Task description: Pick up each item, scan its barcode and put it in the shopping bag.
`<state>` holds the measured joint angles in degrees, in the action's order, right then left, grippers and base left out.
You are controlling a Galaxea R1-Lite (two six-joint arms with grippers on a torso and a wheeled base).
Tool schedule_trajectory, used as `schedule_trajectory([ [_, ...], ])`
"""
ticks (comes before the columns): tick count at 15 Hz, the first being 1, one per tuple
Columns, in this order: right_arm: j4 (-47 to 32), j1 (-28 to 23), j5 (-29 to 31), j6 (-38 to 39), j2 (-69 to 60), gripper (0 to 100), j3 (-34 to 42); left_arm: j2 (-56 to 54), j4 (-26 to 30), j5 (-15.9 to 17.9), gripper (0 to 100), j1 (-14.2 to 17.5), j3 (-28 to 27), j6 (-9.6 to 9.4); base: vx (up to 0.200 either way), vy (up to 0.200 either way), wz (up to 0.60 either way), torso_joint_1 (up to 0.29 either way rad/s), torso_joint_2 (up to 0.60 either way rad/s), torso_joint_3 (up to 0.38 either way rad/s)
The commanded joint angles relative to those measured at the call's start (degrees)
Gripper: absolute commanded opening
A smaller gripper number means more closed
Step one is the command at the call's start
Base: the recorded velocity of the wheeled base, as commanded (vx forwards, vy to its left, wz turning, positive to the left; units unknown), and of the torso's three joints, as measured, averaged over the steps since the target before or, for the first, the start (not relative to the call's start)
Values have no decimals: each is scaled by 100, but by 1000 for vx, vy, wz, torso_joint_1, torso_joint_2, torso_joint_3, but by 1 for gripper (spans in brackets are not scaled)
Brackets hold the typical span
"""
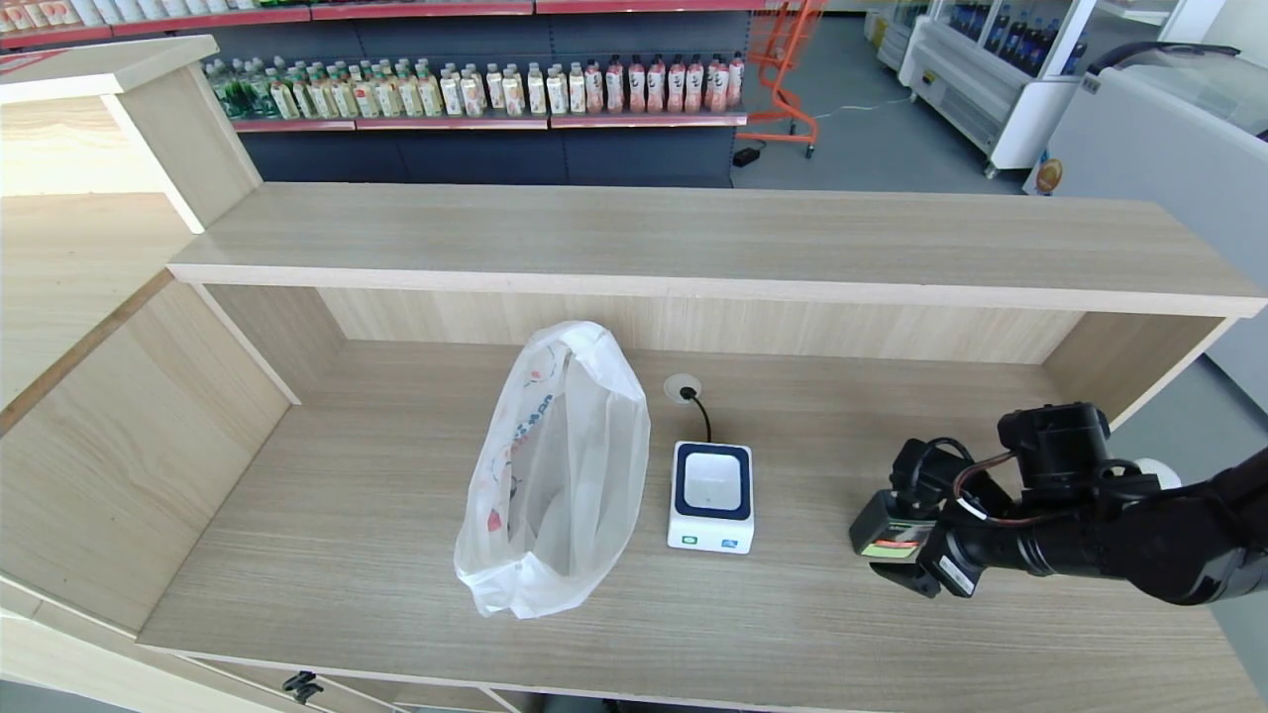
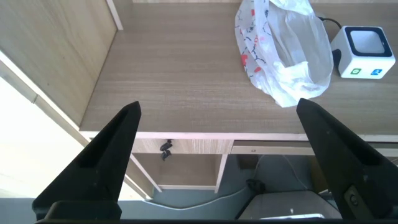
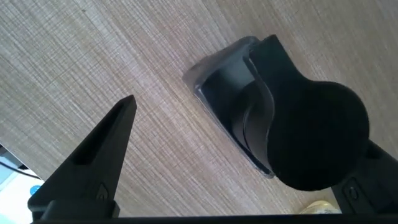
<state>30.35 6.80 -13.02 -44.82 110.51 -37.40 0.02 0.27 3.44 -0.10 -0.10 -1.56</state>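
Dark packaged item (image 3: 227, 93) lay on the wooden counter (image 1: 792, 634) between the right gripper's (image 1: 897, 553) spread, unclamped jaws. Pick-up seemed in hand. Next it needed closing, lifting, and carrying to the scanner (image 1: 710, 493) beyond its fingertips.

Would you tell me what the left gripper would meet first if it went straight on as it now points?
The left gripper would probably meet the bare counter near its front edge, short of the shopping bag; depth is unclear.

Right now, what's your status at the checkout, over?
Left tool open, hanging off the counter front. Right tool open around dark packaged item on counter. Shopping bag stands beside scanner. Nothing lies between item and scanner.
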Motion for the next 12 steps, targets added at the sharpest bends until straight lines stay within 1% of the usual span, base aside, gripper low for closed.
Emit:
schedule_trajectory([
  [1, 102, 58, 1, 9, 252, 100, -57, -2, 0, -1, 100, 1, 1, 7, 0, 0, 0, 0, 0, 0],
  [5, 181, 111, -8, 88, 375, 100, -180, -2, 0, -1, 100, 1, 1, -2, 0, 0, 0, 0, 0, 0],
  [6, 190, 111, -131, 106, 393, 100, -197, -2, 0, -1, 100, 1, 1, -2, 0, 0, 0, 0, 0, 0],
  [7, 190, 111, -192, 106, 384, 0, -233, -2, 0, -1, 100, 1, 1, -2, 0, 0, 0, 0, 0, 0],
  [10, 190, 111, -201, 106, 357, 0, -312, -2, 0, -1, 100, 1, 1, -2, 0, 0, 0, 0, 0, 0],
  [12, 181, 111, -201, 106, 120, 0, -250, -2, 0, -1, 100, 1, 1, 7, 0, 0, 0, 0, 0, 0],
])
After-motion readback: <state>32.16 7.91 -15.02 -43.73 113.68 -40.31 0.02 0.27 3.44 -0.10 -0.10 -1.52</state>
